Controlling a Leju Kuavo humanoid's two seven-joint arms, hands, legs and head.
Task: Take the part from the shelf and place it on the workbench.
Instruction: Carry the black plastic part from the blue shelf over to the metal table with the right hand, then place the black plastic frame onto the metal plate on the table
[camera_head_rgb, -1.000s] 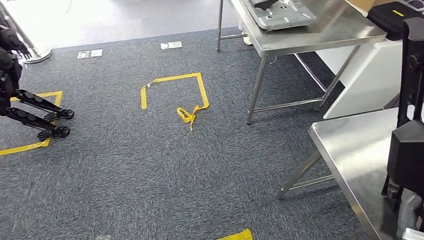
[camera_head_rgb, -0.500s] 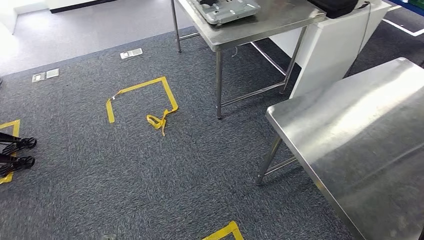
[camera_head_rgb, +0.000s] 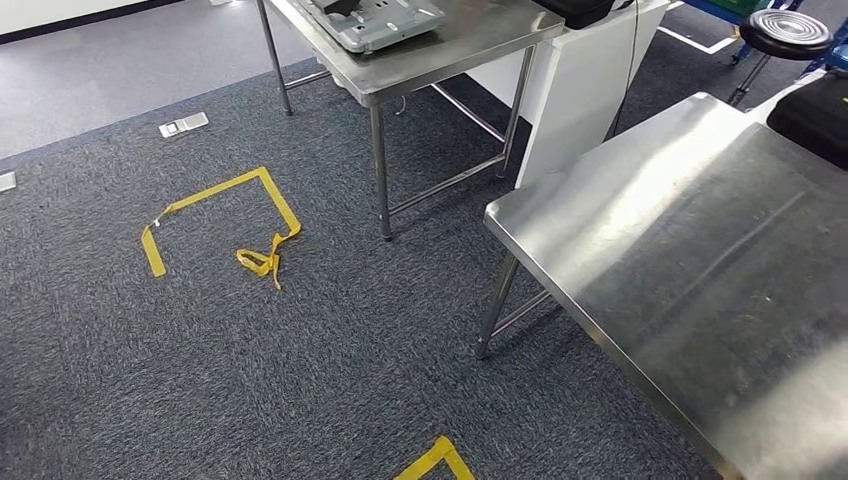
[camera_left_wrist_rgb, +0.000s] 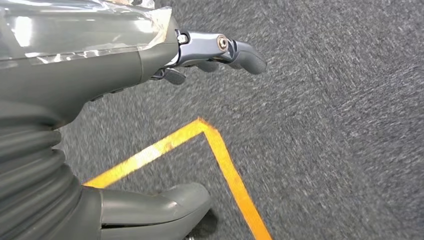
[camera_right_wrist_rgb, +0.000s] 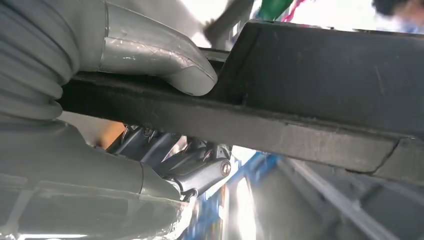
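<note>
Right robot hand (camera_right_wrist_rgb: 165, 130) clamped on dark part (camera_right_wrist_rgb: 320, 95), thumb on one face, fingers curled under the other; long axis running straight out away from the wrist. Left robot hand (camera_left_wrist_rgb: 150, 65) holding nothing, fingers loosely apart, hanging over carpet with yellow tape (camera_left_wrist_rgb: 220, 160). Steel surface (camera_head_rgb: 700, 290) lying ahead on the right, so nearer the carrying arm; likely a short reach over its near edge.
</note>
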